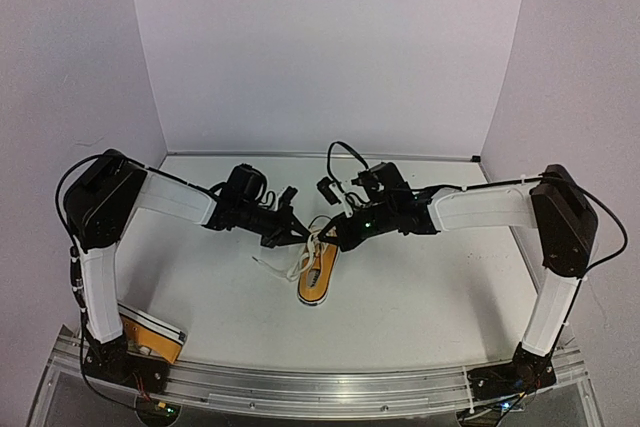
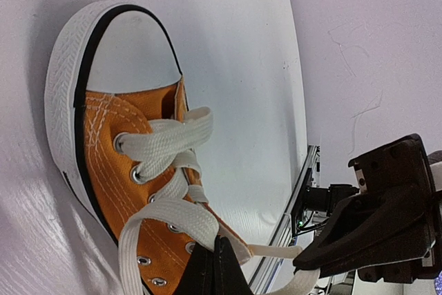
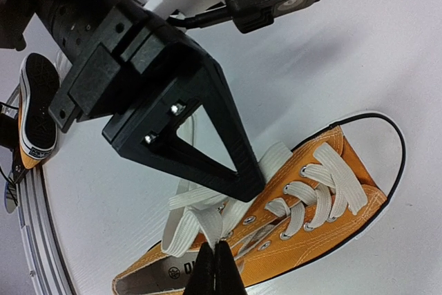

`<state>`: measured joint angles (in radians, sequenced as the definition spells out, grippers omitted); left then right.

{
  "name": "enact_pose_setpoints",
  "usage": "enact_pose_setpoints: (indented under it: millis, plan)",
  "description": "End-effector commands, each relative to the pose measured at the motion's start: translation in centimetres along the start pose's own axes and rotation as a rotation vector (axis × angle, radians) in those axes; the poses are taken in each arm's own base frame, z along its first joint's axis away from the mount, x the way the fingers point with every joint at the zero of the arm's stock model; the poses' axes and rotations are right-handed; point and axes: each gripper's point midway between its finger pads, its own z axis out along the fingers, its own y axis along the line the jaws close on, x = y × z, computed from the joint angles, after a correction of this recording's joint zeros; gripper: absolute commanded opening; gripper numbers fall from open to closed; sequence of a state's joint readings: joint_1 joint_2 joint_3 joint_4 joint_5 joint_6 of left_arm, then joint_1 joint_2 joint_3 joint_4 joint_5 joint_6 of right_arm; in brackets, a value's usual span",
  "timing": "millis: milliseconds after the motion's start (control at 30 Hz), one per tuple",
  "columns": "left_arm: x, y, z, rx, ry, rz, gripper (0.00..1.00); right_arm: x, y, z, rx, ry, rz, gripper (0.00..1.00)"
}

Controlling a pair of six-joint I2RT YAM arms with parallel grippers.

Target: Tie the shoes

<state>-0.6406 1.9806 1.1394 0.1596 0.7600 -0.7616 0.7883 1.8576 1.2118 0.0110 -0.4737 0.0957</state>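
One orange-yellow sneaker (image 1: 318, 275) lies mid-table, heel towards me. It fills the left wrist view (image 2: 121, 164) and shows in the right wrist view (image 3: 304, 233). Its white laces (image 1: 298, 261) spill to its left. My left gripper (image 1: 300, 238) hangs over the shoe's top end; its fingertips (image 2: 215, 241) are shut on a white lace loop (image 2: 166, 219). My right gripper (image 1: 336, 235) sits just opposite, shut (image 3: 216, 245) on another lace loop (image 3: 197, 222). The other shoe (image 1: 150, 335) lies by the left arm's base, also seen on its side in the right wrist view (image 3: 34, 108).
The aluminium rail (image 1: 320, 387) runs along the table's near edge. White walls close in the back and both sides. The two grippers nearly touch over the shoe; the left gripper (image 3: 179, 129) looms large in the right wrist view.
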Motion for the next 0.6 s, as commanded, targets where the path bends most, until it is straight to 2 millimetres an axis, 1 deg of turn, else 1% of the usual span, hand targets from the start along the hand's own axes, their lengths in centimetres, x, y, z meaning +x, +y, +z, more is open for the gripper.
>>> enact_pose_setpoints:
  millis: [0, 167, 300, 433, 567]
  plan:
    - [-1.3, -3.4, 0.6, 0.097, -0.003, 0.085, 0.0, -3.4, 1.5, -1.7, -0.026, -0.106, -0.059, 0.0]
    - [0.6, -5.5, 0.1, 0.192, 0.061, 0.125, 0.0, -3.7, 0.2, -1.5, 0.043, -0.115, -0.03, 0.01]
    - [2.1, -6.7, -0.5, 0.237, 0.106, 0.142, 0.0, -3.8, 0.0, -1.3, 0.05, -0.115, -0.012, 0.02]
    - [3.3, -7.1, -0.8, 0.251, 0.143, 0.147, 0.0, -4.1, -0.1, -1.5, 0.061, -0.123, -0.01, 0.02]
    - [4.4, -7.0, -0.6, 0.261, 0.169, 0.149, 0.0, -4.1, 0.0, -1.7, 0.063, -0.127, -0.012, 0.02]
